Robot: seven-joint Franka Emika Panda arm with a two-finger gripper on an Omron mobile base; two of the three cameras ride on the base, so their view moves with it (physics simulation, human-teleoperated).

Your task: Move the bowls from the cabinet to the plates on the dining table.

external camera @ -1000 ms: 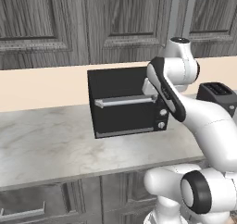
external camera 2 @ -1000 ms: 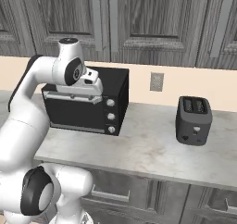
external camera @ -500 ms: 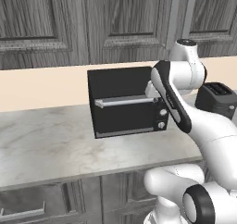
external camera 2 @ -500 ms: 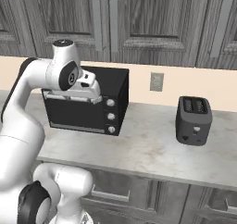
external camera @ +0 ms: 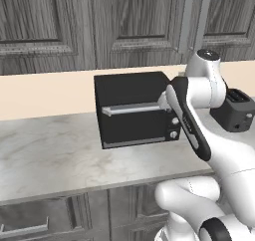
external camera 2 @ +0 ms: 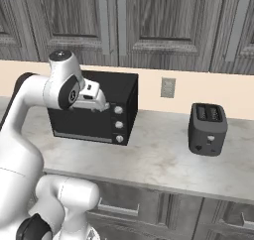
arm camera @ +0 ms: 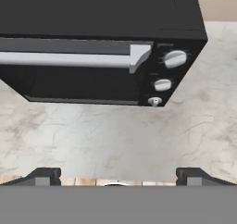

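Hand view looks down on a black toaster oven [arm camera: 92,42] standing on a grey marble-veined worktop [arm camera: 120,135]. The two dark tips of the pincer [arm camera: 115,176] rise at the bottom edge, set wide apart with nothing between them, over bare worktop just in front of the oven's door. The oven's silver bar handle [arm camera: 69,59] runs across the door, and three pale knobs [arm camera: 163,84] sit in a column at its right side; no lettering or brand mark can be read on the oven or the knobs.

In the left base view the cabinet [external camera: 99,26], dark grey wood-grain with panelled doors and long silver bar handles [external camera: 191,21], hangs on the wall above and behind the oven, well above the hand; its doors are closed. In the right base view the white arm [external camera 2: 64,88] has its hand in front of the oven's upper face, and a black toaster [external camera 2: 207,129] stands well apart to the right, below a grey wall outlet [external camera 2: 168,87].
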